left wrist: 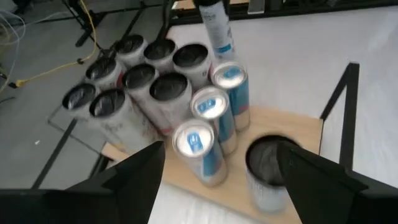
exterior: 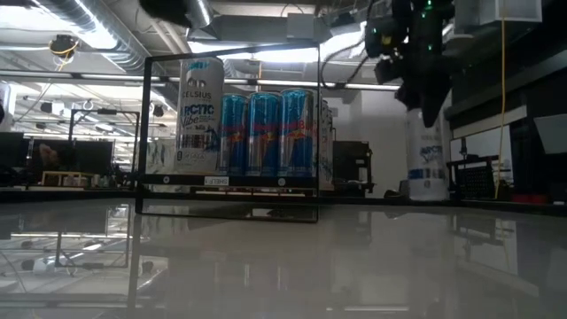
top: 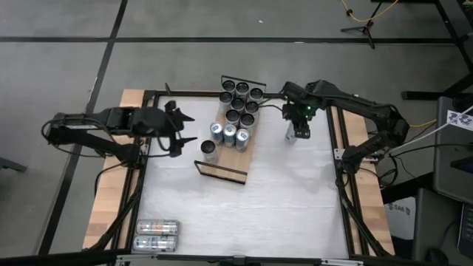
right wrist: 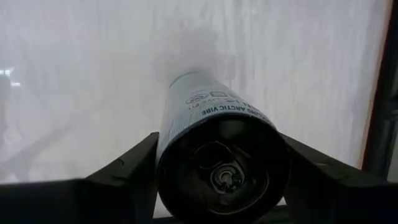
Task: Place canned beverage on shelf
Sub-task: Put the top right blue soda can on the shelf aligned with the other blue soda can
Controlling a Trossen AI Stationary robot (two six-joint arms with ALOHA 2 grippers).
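The shelf (top: 230, 159) is a light-wood board with a black wire rail at each short end. It holds several dark-topped cans (top: 240, 100), three blue cans (top: 229, 134) and one white can (top: 209, 150). My right gripper (top: 298, 124) is shut on a white can (top: 298, 134) over the white tabletop, to the right of the shelf. That can also shows in the low view (exterior: 426, 164). My left gripper (top: 190, 131) hangs open and empty just left of the shelf. In the left wrist view its fingers (left wrist: 140, 177) frame the shelf's cans (left wrist: 205, 140). My right gripper pinches the white can's upper side wall (right wrist: 169, 134) just below its rim, one finger (right wrist: 124, 177) on each side. The fingers come from above, pointing down. The can stands upright below them. Whether its base (exterior: 426, 197) rests on the table, I cannot tell.
Two cans (top: 157, 235) lie on their sides at the table's near left corner. Black frame rails (top: 342, 185) and wooden side boards (top: 111, 199) run along the table's left and right edges. White tabletop (top: 281, 207) lies between the shelf and the near edge.
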